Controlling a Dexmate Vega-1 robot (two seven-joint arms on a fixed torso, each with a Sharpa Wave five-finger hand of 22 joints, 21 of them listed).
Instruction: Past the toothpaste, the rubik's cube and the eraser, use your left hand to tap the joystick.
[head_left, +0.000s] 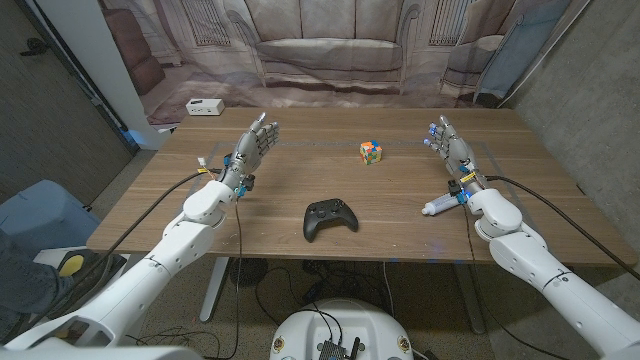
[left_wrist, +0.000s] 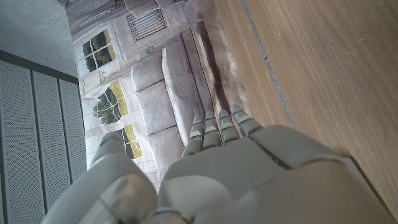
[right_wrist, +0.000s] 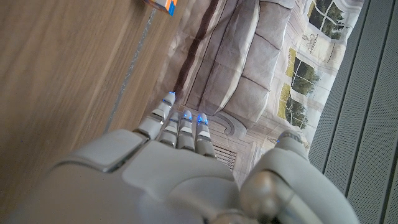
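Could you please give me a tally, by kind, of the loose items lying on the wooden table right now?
Game controller (joystick): 1
Rubik's cube: 1
Toothpaste tube: 1
White box at the far left corner: 1
Total: 4. I cannot spot an eraser.

The wooden table (head_left: 400, 235) spans the middle of the head view, with a thin seam line running along its far part. At about ten o'clock from the table's centre, at its far corner, a small white box (head_left: 204, 106) with dark spots on its front sits on the table top. Behind the table, from eleven to one o'clock, hangs a printed backdrop (head_left: 330, 45) showing a grey sofa and windows. At eight o'clock, beside the table, stands a blue chair (head_left: 35, 215).
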